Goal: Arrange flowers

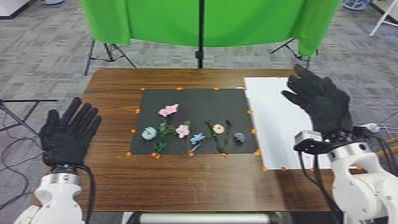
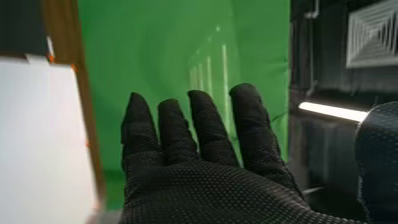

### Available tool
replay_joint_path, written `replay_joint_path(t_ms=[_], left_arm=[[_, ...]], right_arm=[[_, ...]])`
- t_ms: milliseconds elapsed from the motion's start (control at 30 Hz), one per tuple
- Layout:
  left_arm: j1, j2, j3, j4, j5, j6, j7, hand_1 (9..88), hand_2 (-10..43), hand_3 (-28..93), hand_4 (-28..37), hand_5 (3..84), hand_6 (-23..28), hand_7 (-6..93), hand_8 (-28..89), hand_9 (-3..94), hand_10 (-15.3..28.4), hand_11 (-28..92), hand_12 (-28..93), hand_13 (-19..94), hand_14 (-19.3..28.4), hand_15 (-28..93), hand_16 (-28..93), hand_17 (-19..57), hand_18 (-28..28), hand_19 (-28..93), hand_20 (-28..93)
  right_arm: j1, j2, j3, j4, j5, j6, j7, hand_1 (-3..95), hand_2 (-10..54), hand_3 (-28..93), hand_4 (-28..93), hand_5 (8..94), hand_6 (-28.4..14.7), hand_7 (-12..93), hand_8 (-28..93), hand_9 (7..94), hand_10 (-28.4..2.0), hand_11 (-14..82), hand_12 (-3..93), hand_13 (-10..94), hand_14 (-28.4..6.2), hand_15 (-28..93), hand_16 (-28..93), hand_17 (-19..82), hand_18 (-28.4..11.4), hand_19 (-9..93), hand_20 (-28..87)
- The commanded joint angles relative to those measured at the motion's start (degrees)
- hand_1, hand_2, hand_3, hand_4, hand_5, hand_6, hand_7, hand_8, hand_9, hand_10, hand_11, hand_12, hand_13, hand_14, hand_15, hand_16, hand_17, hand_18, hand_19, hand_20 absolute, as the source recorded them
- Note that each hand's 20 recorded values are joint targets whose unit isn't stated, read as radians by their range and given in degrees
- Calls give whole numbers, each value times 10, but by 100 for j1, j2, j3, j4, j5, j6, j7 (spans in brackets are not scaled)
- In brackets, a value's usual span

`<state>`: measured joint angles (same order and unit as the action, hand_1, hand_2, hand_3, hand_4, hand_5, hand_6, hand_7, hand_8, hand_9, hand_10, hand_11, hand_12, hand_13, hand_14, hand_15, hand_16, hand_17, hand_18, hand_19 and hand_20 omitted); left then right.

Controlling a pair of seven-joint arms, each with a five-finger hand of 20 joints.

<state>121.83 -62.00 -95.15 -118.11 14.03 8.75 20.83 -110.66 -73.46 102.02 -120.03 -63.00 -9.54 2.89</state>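
Small, rounded blue-grey flower (image 1: pixel 239 137), one: lying left and robot-side of the open, empty, black fabric-gloved right hand (image 1: pixel 325 107).

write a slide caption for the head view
Two open black-gloved hands, left and right, flank artificial-looking flowers laid on a dark mat.

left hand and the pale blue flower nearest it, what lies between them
From the left hand across, the head view shows bare brown tabletop, then an orange bit at the edge of the dark sheet.
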Motion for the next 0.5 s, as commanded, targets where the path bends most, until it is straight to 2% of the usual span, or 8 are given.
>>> replay_joint_path(t_ms=[33,200,267,400,500], left_arm=[[19,-10,-15,5,121,-103,-4,193,191,729,-283,399,86,62,-84,318,151,125,55,213,124,185,-73,-64,115,288,92],[78,0,-59,-38,122,-98,57,202,185,733,-283,402,88,64,-83,321,151,128,56,217,126,188,-69,-64,115,288,93],[132,21,-124,-77,123,-117,101,204,183,735,-283,405,89,65,-83,323,152,131,57,218,126,191,-68,-64,115,288,93],[91,27,-153,-57,132,-220,153,207,179,738,-283,406,89,66,-82,327,151,135,58,220,128,194,-69,-64,115,287,93],[106,55,-202,-69,127,-208,177,209,177,738,-283,407,89,68,-83,327,152,135,58,222,129,195,-68,-64,116,286,94]], right_arm=[[-235,-64,120,-116,-97,33,107,35,85,793,-283,348,-28,66,-99,317,-148,15,78,230,-129,23,142,130,-110,160,120],[-197,-80,87,-124,-42,-39,175,39,87,795,-283,355,-28,68,-99,320,-149,16,78,235,-131,29,141,129,-111,164,122],[-210,-100,76,-144,-40,-47,202,41,87,795,-283,361,-29,69,-99,322,-150,17,79,236,-132,31,140,129,-112,164,122],[-186,-30,128,-217,-33,-25,154,43,88,794,-283,363,-30,70,-100,322,-150,17,79,236,-134,32,138,129,-112,166,122],[-136,-56,65,-204,-39,50,84,44,87,796,-283,364,-30,70,-100,322,-150,17,79,236,-135,33,137,129,-113,167,122]])
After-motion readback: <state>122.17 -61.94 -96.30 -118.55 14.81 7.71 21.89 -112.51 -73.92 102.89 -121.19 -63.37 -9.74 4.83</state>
